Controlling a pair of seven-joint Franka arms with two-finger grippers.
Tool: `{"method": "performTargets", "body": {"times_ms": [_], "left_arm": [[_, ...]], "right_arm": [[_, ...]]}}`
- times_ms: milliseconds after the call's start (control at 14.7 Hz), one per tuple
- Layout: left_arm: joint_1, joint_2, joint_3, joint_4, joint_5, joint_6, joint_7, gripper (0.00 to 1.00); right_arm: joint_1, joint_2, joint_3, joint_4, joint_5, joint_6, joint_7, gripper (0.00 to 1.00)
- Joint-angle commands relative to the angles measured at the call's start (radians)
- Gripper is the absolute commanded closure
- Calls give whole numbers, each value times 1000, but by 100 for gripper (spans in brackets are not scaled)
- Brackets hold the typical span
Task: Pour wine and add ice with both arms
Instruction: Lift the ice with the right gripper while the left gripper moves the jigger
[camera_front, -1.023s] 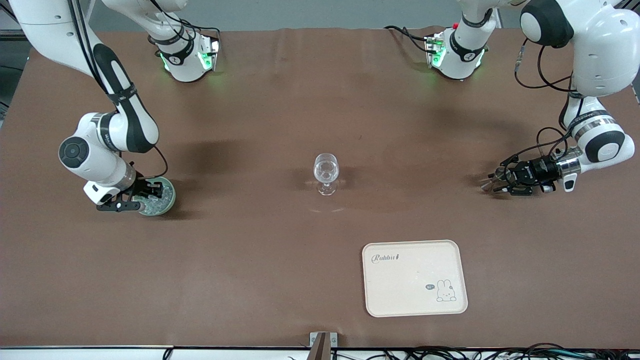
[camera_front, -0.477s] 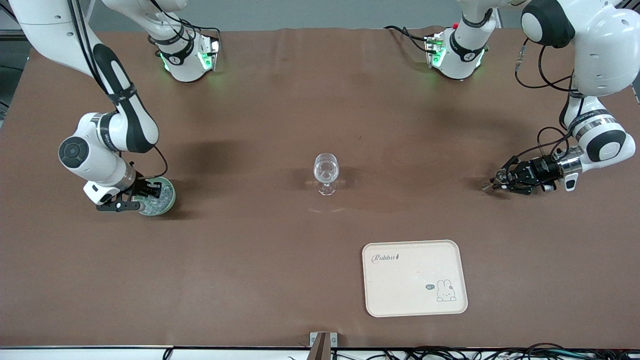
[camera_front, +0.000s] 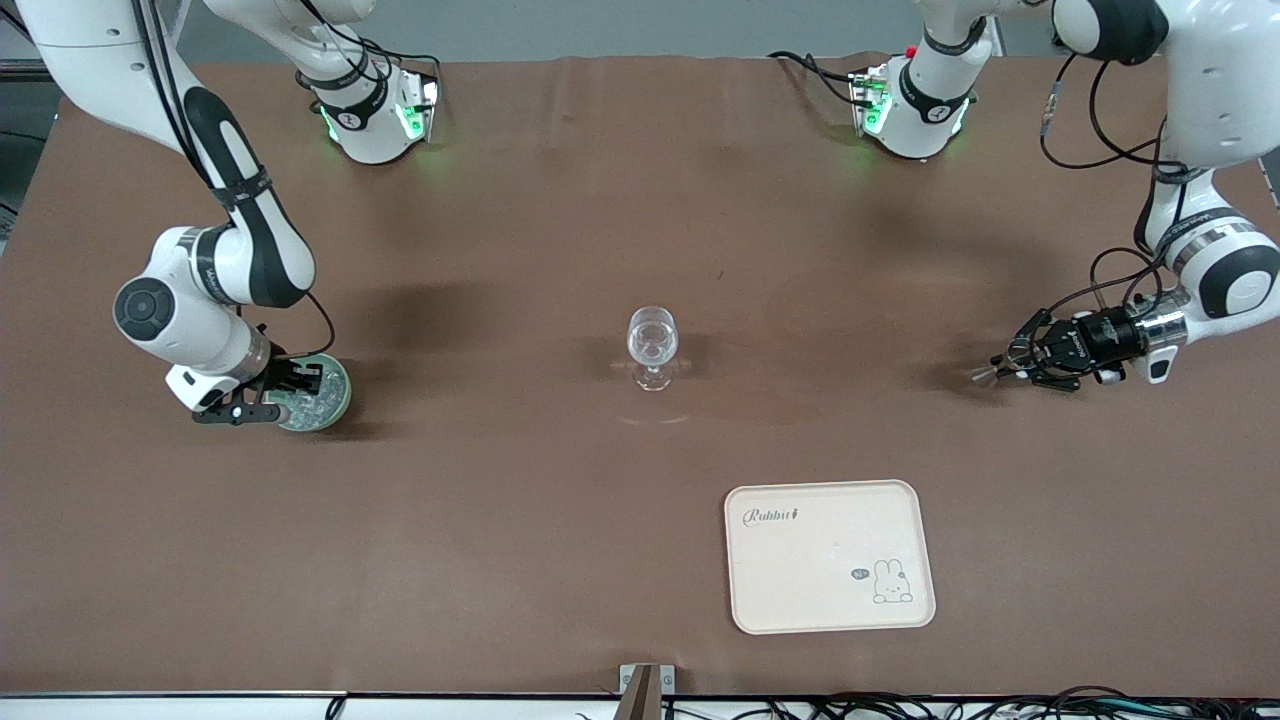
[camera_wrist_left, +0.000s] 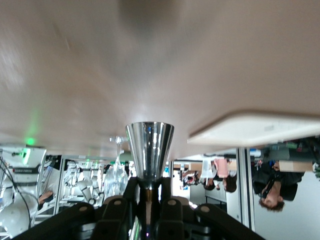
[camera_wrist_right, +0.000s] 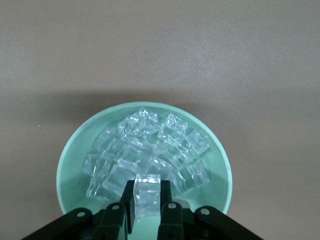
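Note:
A clear stemmed glass (camera_front: 652, 340) stands upright mid-table, also seen past the cup (camera_wrist_left: 116, 172). My left gripper (camera_front: 1012, 362) is low over the table at the left arm's end, lying level and shut on the narrow stem of a shiny metal cone cup (camera_front: 984, 375) (camera_wrist_left: 149, 145). The cup's inside is hidden, so no wine shows. My right gripper (camera_front: 300, 384) (camera_wrist_right: 147, 197) is down in a green bowl (camera_front: 338, 398) (camera_wrist_right: 70, 160) at the right arm's end. It is shut on one clear ice cube (camera_wrist_right: 147, 192) on top of the pile of ice (camera_wrist_right: 150, 140).
A cream tray (camera_front: 830, 555) with a rabbit print lies nearer the front camera than the glass, toward the left arm's end; its edge shows in the left wrist view (camera_wrist_left: 260, 127). The brown table (camera_front: 500, 520) carries nothing else.
Both grippers have closed: the left on the metal cup, the right on an ice cube. The left hand has drawn back slightly toward its end of the table with the cup.

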Motion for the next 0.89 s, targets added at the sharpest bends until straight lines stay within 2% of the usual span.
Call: {"method": "performTargets", "body": {"times_ms": [0,409,545,682,818], "left_arm": [[-6,-136,-61,-39,27,6,-74,98],[1,-289,-262,-58,25,31,-122,99],[3,-346,-322,-98,22,104,-147,99],[6,-432,-456,-147,14,257,-194,99],[7,-460,-594,-150,1,427,-319,99]], "right_arm": [[-7,-47,5,70,18,-117,-5,99],[-8,-180,-4,306,14,-460,96,99],[-10,-202,-4,414,6,-590,121,99],[-15,-222,-5,517,1,-716,123,99],[-25,-263,-5,572,0,-802,123,99]]}}
